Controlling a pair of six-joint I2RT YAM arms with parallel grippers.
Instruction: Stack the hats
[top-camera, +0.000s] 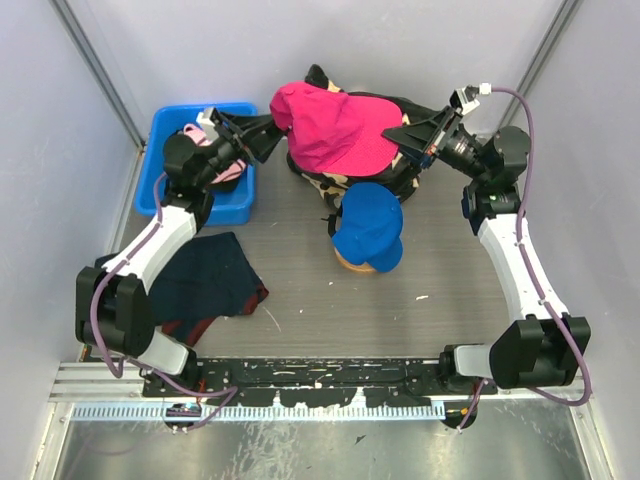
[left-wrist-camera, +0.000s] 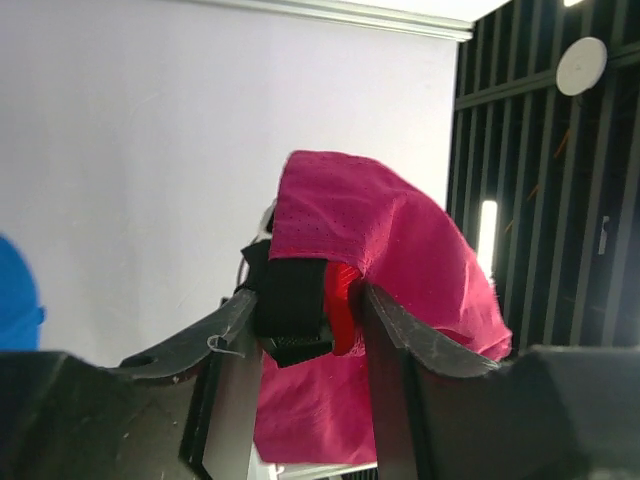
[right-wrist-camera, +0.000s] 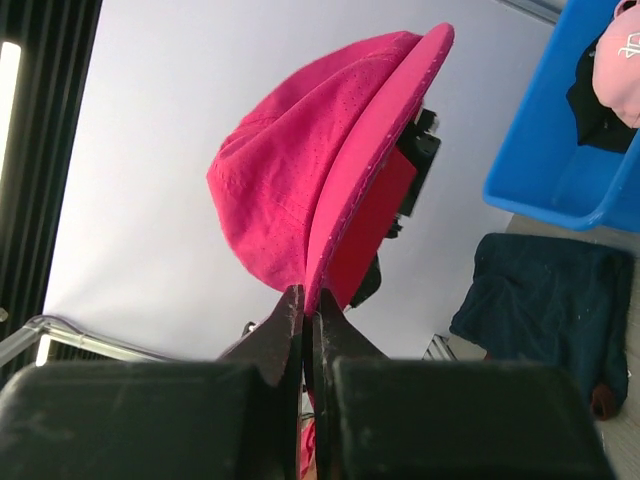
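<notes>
Black plush bundle (top-camera: 330, 186) lies far back on the table (top-camera: 440, 275), and the magenta cap (top-camera: 335, 128) is in the air above it. The royal blue cap (top-camera: 368, 228) sits just in front. The left gripper (left-wrist-camera: 310, 300) is letting go of the magenta cap's back strap; the right gripper (right-wrist-camera: 305, 318) pinches its brim

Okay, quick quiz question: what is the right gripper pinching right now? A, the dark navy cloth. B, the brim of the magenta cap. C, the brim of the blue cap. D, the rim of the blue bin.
B: in the right wrist view, the right gripper has its fingers closed on the brim edge of the magenta cap.
</notes>
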